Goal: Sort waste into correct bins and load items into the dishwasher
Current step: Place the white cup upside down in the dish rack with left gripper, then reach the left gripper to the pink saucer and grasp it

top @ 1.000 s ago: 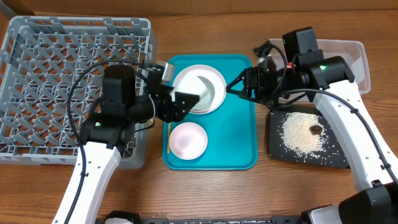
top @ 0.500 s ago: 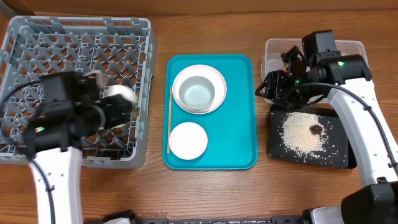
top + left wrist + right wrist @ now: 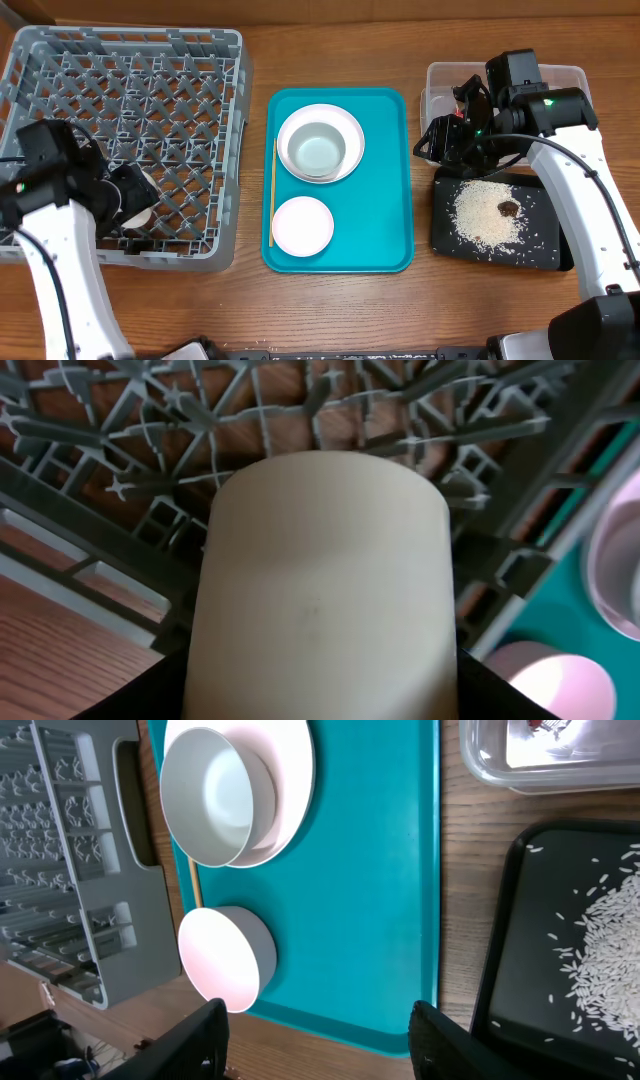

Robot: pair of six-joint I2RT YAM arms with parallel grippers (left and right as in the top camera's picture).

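My left gripper (image 3: 135, 200) is shut on the small white cup (image 3: 146, 191) and holds it over the front middle part of the grey dish rack (image 3: 130, 80). In the left wrist view the cup (image 3: 325, 580) fills the middle, with the rack lattice (image 3: 330, 410) behind it. A white bowl, pale green inside (image 3: 320, 150), sits on the flat plate (image 3: 345, 125); a second bowl (image 3: 302, 225) stands in front of them. My right gripper (image 3: 428, 140) is open and empty, between the clear tub (image 3: 560, 80) and the bowls. The black tray (image 3: 545, 250) holds the food scraps (image 3: 488, 212).
The tableware stands on a teal serving tray (image 3: 385, 200), with a thin wooden stick (image 3: 272, 190) along its left side. In the right wrist view the bowl (image 3: 215, 795), second bowl (image 3: 225, 960), teal tray (image 3: 370, 890), tub (image 3: 550, 770) and black tray (image 3: 530, 920) show.
My left arm has carried the cup from the teal tray leftward to the rack's front middle part. My right gripper drew back right from the tray, then stayed still.
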